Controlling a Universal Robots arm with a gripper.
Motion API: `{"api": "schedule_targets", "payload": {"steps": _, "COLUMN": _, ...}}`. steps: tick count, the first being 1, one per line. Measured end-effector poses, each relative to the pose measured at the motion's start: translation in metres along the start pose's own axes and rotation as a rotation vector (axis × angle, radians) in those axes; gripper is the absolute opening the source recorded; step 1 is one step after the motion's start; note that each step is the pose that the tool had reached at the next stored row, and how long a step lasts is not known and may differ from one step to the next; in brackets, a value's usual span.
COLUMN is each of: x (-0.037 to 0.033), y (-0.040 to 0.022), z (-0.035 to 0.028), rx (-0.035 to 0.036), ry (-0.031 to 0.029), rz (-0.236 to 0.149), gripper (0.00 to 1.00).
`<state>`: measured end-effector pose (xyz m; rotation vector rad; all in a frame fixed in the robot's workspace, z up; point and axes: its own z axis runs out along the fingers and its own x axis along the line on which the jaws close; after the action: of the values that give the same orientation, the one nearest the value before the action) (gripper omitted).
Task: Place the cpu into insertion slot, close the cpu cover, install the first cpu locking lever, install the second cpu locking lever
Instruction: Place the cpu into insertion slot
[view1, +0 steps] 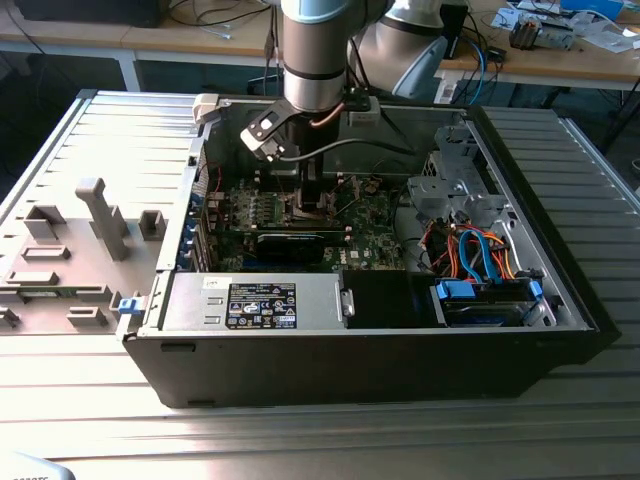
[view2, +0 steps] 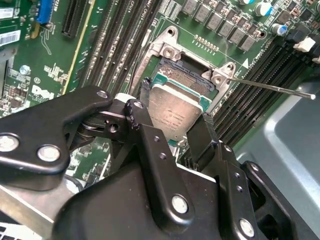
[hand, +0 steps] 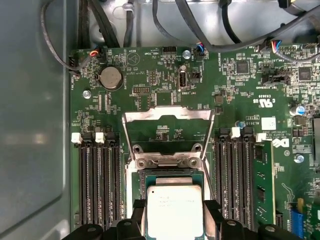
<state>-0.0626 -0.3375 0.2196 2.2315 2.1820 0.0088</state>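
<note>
Metal worktop (view1: 300, 440): ribbed, and it carries the open computer case (view1: 350, 360).
Motherboard (hand: 240, 100): green, lying flat on the case floor.
Claw (view2: 172, 125): mine, closed on the cpu (view2: 175, 110), with one finger on each of two opposite edges.
Cpu cover (hand: 167, 116): folded back, away from the insertion slot (view2: 186, 74).
Insertion slot: bare; part of its dark contact field shows beyond the chip.
Cpu: held over the slot. It looks slightly tilted and, as I judge it, is not seated.
Locking lever (view2: 272, 87): a thin rod sticking out free beside the socket.
Risk, tilt: if I let go with the chip canted or off-centre, one corner lands first and could bend the fine contacts.
Risk, fingers: my fingertips sit low by the socket rim. Going lower could strike the rim, and opening could drag the chip sideways.
</note>
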Motion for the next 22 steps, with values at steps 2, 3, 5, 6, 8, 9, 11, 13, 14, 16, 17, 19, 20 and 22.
{"api": "schedule_targets", "payload": {"steps": 2, "x": 0.0, "y": -0.001, "z": 0.0042, "rx": 0.0, "ry": 0.0, "rz": 0.002, "gripper": 0.54}}
{"api": "schedule_targets", "payload": {"steps": 3, "x": 0.0, "y": -0.0011, "z": 0.005, "rx": 0.0001, "ry": -0.0001, "rz": 0.001, "gripper": 0.54}}
{"api": "schedule_targets", "payload": {"steps": 5, "x": 0.0001, "y": -0.0014, "z": 0.0075, "rx": 0.0, "ry": 0.0, "rz": -0.001, "gripper": 0.54}}
{"api": "schedule_targets", "payload": {"steps": 6, "x": 0.0001, "y": -0.0014, "z": 0.0089, "rx": -0.0001, "ry": 0.0001, "rz": -0.003, "gripper": 0.54}}
{"api": "schedule_targets", "payload": {"steps": 8, "x": 0.0005, "y": -0.0017, "z": 0.0118, "rx": 0.0001, "ry": 0.0, "rz": -0.005, "gripper": 0.54}}
{"api": "schedule_targets", "payload": {"steps": 9, "x": 0.0006, "y": -0.0018, "z": 0.0122, "rx": 0.0, "ry": 0.0, "rz": -0.005, "gripper": 0.54}}
{"api": "schedule_targets", "payload": {"steps": 11, "x": 0.0006, "y": -0.0021, "z": 0.0129, "rx": 0.0, "ry": 0.0001, "rz": -0.005, "gripper": 0.54}}
{"api": "schedule_targets", "payload": {"steps": 13, "x": 0.0009, "y": -0.0022, "z": 0.0136, "rx": 0.0, "ry": 0.0, "rz": -0.005, "gripper": 0.54}}
{"api": "schedule_targets", "payload": {"steps": 14, "x": 0.0011, "y": -0.0023, "z": 0.0138, "rx": 0.0, "ry": -0.0001, "rz": -0.005, "gripper": 0.54}}
{"api": "schedule_targets", "payload": {"steps": 16, "x": 0.0017, "y": -0.0023, "z": 0.0144, "rx": -0.0001, "ry": 0.0001, "rz": -0.005, "gripper": 0.54}}
{"api": "schedule_targets", "payload": {"steps": 17, "x": 0.0024, "y": -0.0023, "z": 0.015, "rx": -0.0002, "ry": 0.0002, "rz": -0.005, "gripper": 0.54}}
{"api": "schedule_targets", "payload": {"steps": 19, "x": 0.003, "y": -0.0024, "z": 0.0158, "rx": 0.0001, "ry": 0.0, "rz": -0.005, "gripper": 0.54}}
{"api": "schedule_targets", "payload": {"steps": 20, "x": 0.0032, "y": -0.0025, "z": 0.0164, "rx": 0.0, "ry": 0.0, "rz": -0.005, "gripper": 0.54}}
{"api": "schedule_targets", "payload": {"steps": 22, "x": 0.0032, "y": -0.0031, "z": 0.0175, "rx": 0.0001, "ry": 0.0, "rz": -0.005, "gripper": 0.54}}
